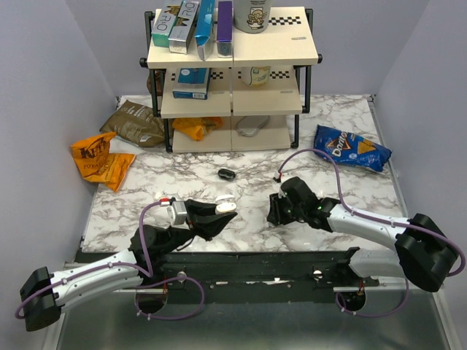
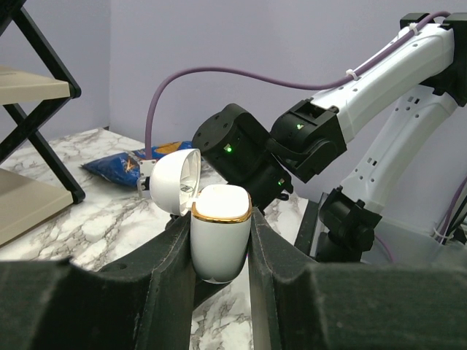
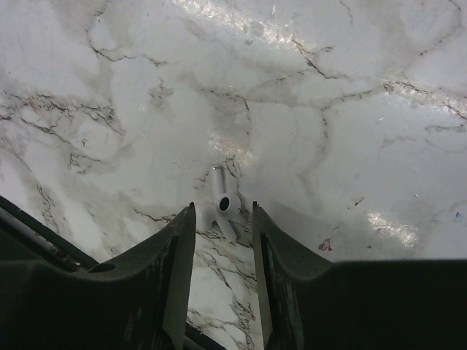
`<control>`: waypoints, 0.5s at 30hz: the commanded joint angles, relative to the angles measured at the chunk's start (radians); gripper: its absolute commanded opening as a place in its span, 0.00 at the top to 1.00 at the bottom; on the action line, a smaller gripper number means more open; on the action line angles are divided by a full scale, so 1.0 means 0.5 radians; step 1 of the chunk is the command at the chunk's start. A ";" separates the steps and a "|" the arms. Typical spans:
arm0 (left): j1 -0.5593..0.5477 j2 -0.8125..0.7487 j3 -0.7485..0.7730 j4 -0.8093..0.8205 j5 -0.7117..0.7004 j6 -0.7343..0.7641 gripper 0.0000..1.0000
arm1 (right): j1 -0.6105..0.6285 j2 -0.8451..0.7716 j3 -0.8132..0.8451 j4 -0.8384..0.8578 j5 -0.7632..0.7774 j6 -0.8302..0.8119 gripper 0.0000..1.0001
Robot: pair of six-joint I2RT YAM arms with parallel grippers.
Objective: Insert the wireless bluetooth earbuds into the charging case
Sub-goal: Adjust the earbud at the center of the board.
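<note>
Left end effector (image 2: 221, 219) grips the open white case (image 2: 219, 244), its bottom hidden between the fingers. Right end effector (image 3: 222, 213) sits loose around one white earbud (image 3: 225, 203) on the tabletop (image 3: 343, 109), not touching.

Blue bag (image 1: 352, 148) right of shelf rack (image 1: 281, 45): "Doritos". Boxes (image 1: 177, 24) on rack top: "RIO". Orange bag (image 1: 101, 159) left of rack: lettering unreadable.

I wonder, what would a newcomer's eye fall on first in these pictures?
Most striking is the white charging case, lid open and gold-rimmed, clamped upright in the left hand near the front edge of the marble table. To its right, the right hand hangs low over the marble, its open fingers either side of the white earbud lying there.
</note>
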State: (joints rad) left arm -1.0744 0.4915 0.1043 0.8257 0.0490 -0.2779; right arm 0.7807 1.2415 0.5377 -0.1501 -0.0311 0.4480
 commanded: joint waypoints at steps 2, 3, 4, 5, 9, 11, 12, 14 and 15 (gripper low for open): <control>-0.020 -0.023 0.009 0.002 -0.058 0.022 1.00 | 0.019 0.069 -0.020 0.055 0.028 0.027 0.57; -0.023 -0.023 0.009 0.002 -0.058 0.025 1.00 | 0.019 0.079 -0.017 0.058 0.028 0.024 0.57; -0.026 -0.023 0.009 -0.004 -0.058 0.025 1.00 | 0.016 0.091 -0.008 0.052 0.038 0.027 0.57; -0.026 -0.029 0.009 -0.007 -0.061 0.022 1.00 | 0.016 0.100 -0.005 0.052 0.041 0.024 0.58; -0.029 -0.041 0.006 -0.019 -0.070 0.028 1.00 | 0.019 0.134 0.020 0.046 0.050 0.030 0.57; -0.029 -0.050 0.009 -0.038 -0.077 0.025 1.00 | 0.019 0.152 0.029 0.043 0.056 0.037 0.57; -0.032 -0.050 0.006 -0.038 -0.080 0.028 1.00 | 0.016 0.161 0.032 0.046 0.053 0.037 0.58; -0.036 -0.060 0.006 -0.041 -0.083 0.028 1.00 | 0.016 0.165 0.032 0.052 0.056 0.043 0.58; -0.032 -0.063 0.003 -0.041 -0.083 0.028 1.00 | 0.019 0.171 0.038 0.058 0.053 0.043 0.60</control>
State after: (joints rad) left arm -1.0824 0.4751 0.1043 0.8085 0.0326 -0.2764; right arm 0.7818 1.3075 0.5388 -0.1413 -0.0280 0.4549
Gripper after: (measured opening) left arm 0.368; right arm 0.420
